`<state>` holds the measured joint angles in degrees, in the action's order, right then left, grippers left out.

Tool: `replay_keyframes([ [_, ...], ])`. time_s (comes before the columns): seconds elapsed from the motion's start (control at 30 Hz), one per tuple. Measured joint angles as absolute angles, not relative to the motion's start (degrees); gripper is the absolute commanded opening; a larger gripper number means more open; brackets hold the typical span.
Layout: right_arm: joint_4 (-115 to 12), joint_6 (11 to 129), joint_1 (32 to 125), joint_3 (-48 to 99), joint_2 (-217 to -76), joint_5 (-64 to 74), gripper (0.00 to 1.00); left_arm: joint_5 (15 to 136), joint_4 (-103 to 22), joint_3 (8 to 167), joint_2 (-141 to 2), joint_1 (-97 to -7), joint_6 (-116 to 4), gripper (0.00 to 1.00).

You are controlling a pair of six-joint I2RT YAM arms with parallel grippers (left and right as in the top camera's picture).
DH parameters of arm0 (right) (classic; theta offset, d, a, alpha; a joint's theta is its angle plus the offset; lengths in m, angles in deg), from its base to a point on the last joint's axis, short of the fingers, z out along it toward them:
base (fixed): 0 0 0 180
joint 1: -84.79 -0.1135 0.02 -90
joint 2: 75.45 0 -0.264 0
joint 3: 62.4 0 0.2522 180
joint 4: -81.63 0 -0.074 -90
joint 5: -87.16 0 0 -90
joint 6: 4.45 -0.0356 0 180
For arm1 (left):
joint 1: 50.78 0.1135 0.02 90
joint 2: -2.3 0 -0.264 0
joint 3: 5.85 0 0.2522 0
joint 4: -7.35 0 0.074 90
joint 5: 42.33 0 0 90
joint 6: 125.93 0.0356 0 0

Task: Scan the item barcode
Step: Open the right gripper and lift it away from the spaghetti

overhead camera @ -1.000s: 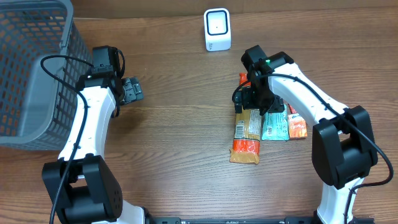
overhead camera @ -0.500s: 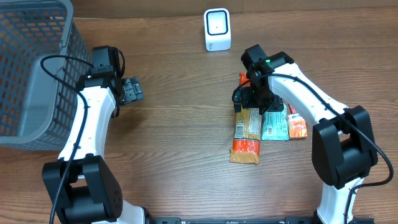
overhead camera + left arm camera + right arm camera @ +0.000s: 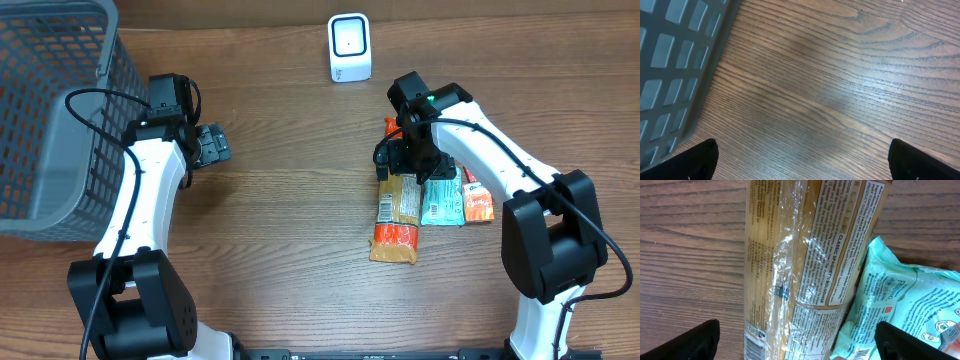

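A long clear spaghetti pack [image 3: 397, 212] [image 3: 810, 265] lies on the wooden table, beside a teal packet [image 3: 441, 203] [image 3: 905, 305] and an orange packet [image 3: 478, 204]. My right gripper [image 3: 402, 163] [image 3: 805, 342] hovers open just over the spaghetti pack's upper end, with one dark fingertip [image 3: 695, 340] on each side of it and nothing gripped. A barcode [image 3: 754, 347] shows at the pack's edge. The white scanner [image 3: 348, 47] stands at the back centre. My left gripper [image 3: 212, 145] [image 3: 802, 162] is open above bare wood, next to the basket.
A large grey mesh basket [image 3: 50, 110] [image 3: 675, 65] fills the left side of the table. Bare wood lies between the two arms and in front of the packets.
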<state>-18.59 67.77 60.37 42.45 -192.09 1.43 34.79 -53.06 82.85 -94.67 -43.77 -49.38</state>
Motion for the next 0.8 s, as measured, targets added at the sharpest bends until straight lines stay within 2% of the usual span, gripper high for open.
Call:
replay_keyframes([
  [0.47, -18.8, 67.7, 57.8, 42.5, -189.6, 1.4, 1.00, 34.8, -53.1, 82.8, -94.7, -43.8, -49.4, 1.00],
  [0.8, -18.9, 67.8, 55.7, 42.4, -170.9, 1.2, 1.00, 34.8, -53.1, 82.8, -94.7, -43.8, -49.4, 1.00],
])
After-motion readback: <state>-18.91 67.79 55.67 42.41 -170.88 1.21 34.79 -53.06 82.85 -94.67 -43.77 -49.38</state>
